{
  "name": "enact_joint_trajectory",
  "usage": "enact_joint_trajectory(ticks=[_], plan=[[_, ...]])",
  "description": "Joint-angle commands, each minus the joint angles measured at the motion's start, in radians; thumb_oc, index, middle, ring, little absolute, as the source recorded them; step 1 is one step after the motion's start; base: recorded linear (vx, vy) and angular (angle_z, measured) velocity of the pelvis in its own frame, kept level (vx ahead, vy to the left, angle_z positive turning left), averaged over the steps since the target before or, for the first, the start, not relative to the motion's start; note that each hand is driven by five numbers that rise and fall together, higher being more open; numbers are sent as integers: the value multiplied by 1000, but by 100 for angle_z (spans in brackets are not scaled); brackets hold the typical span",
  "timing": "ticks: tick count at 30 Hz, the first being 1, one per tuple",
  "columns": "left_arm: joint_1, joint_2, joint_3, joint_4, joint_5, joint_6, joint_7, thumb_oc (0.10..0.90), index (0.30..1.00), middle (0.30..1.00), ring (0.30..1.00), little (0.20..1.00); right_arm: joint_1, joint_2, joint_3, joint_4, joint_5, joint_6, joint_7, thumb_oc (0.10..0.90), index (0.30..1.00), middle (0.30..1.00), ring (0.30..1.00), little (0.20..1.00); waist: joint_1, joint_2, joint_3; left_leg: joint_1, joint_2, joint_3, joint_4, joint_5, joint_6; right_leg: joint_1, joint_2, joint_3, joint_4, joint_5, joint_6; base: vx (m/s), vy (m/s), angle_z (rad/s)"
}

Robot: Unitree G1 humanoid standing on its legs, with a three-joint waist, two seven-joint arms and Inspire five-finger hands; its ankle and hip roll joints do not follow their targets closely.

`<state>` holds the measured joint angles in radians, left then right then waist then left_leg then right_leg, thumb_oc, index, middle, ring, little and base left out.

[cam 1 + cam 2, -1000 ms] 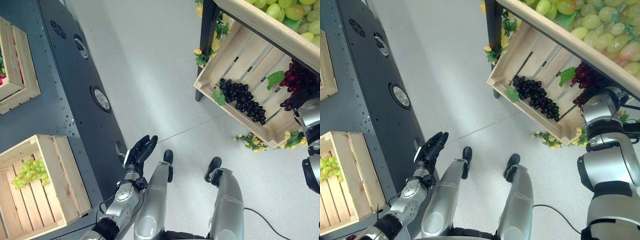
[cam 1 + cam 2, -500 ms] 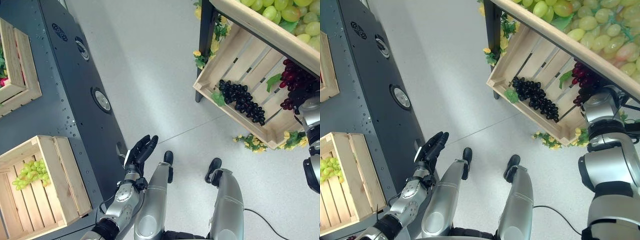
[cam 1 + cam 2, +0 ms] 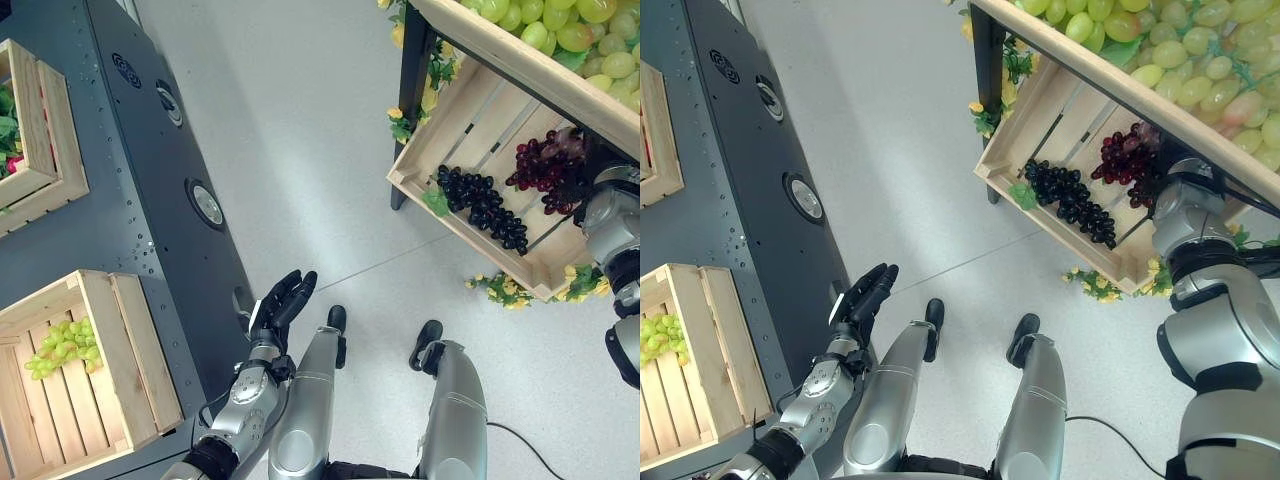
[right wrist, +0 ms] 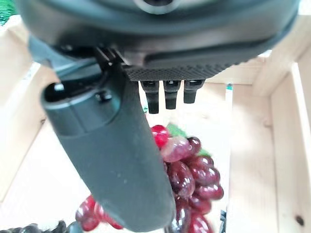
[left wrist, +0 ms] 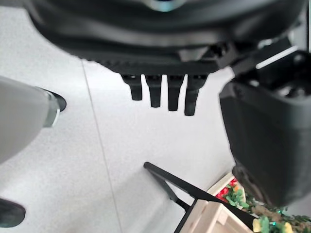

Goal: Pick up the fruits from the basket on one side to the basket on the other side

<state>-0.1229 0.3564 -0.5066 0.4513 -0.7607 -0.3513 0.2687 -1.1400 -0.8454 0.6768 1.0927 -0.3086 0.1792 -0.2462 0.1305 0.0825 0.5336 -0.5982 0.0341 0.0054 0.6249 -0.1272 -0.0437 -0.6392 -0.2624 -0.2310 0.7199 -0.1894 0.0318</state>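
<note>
The right hand is inside the tilted wooden crate at the upper right of the head views, open over a bunch of dark red grapes; in the right wrist view the thumb lies across the red berries and the fingers curl above them, but the bunch is not pinched in the hand; the bunch sits against the crate's slatted back, near the middle of the crate; a bunch of black grapes lies on the slats just left of and below it, with a green leaf at its upper left end; green grapes fill the shelf above the crate, at the top right corner; yellow flowers and leaves hang on the stand along the crate's lower edge.

The left hand hangs at lower centre left, beside the dark grey platform, fingers straight and slightly apart, holding nothing; at the lower left a wooden crate on that platform holds a bunch of green grapes; another wooden crate shows at the upper left edge.
</note>
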Motion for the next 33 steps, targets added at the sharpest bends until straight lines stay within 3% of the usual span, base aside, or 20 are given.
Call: enact_joint_trajectory(ticks=[1, 7, 10, 15, 19, 22, 25, 26, 33], plan=[[19, 45, 0, -101, 0, -99, 4, 800, 900, 900, 900, 900, -171, -134, 28, -20, 26, 71, -51, 800, 900, 900, 900, 900, 11, 4, -14, 18, -20, 45, 22, -57, 67, 86, 21, -10, -19, 20, -27, 0, 0, 0], [11, 37, 3, -101, 10, -90, 3, 800, 900, 900, 900, 900, -156, -108, -16, 34, 56, 120, -43, 800, 900, 900, 900, 900, 15, 6, -14, 18, -22, 45, 20, -59, 70, 85, 21, -11, -24, 22, -27, 0, 0, 0], [12, 33, 1, -100, 11, -93, 3, 800, 900, 900, 900, 900, -152, -100, -33, 45, 90, 108, -57, 800, 900, 900, 900, 900, 13, 8, -14, 21, -23, 45, 18, -61, 70, 84, 22, -9, -22, 22, -28, 0, 0, 0], [11, 23, 0, -103, 15, -91, 14, 800, 900, 900, 900, 900, -128, -81, -95, 26, 264, 20, -97, 800, 900, 900, 900, 900, 9, 6, -14, 35, -22, 47, 15, -64, 69, 95, 24, -4, -26, 19, -28, 0, 7, 0], [12, 10, 11, -107, 22, -84, 21, 800, 900, 900, 900, 900, -66, -41, -202, -45, 553, -64, -101, 800, 900, 900, 900, 900, 0, 0, -14, 65, -18, 52, 7, -71, 66, 121, 23, -1, -37, 15, -30, 4, 43, -1], [7, -6, 19, -102, 29, -73, 33, 800, 900, 900, 900, 900, 17, 11, -289, -89, 665, -123, -83, 800, 900, 900, 900, 900, -10, -7, -14, 103, -13, 59, -1, -76, 61, 161, 24, 1, -55, 14, -32, 33, 51, -3], [-2, -21, 23, -87, 39, -67, 46, 800, 900, 900, 900, 900, 92, 60, -345, -129, 708, -172, -59, 800, 900, 900, 900, 900, -22, -15, -14, 148, -5, 65, -13, -78, 58, 212, 24, 2, -83, 19, -33, 22, 40, -4], [-9, -23, 27, -84, 41, -66, 47, 800, 900, 900, 900, 900, 99, 69, -355, -134, 711, -184, -59, 800, 900, 900, 900, 900, -24, -16, -14, 142, -4, 72, -28, -47, 64, 210, 22, -8, -105, 49, -43, -16, 49, -2], [-24, -53, 45, -26, 71, -56, 66, 800, 900, 900, 900, 900, 261, 214, -378, -289, 740, -295, -47, 800, 900, 900, 900, 900, -47, -39, -14, 288, 16, 89, -95, -37, 49, 364, 23, 4, -206, 74, -26, 50, 27, -6]])
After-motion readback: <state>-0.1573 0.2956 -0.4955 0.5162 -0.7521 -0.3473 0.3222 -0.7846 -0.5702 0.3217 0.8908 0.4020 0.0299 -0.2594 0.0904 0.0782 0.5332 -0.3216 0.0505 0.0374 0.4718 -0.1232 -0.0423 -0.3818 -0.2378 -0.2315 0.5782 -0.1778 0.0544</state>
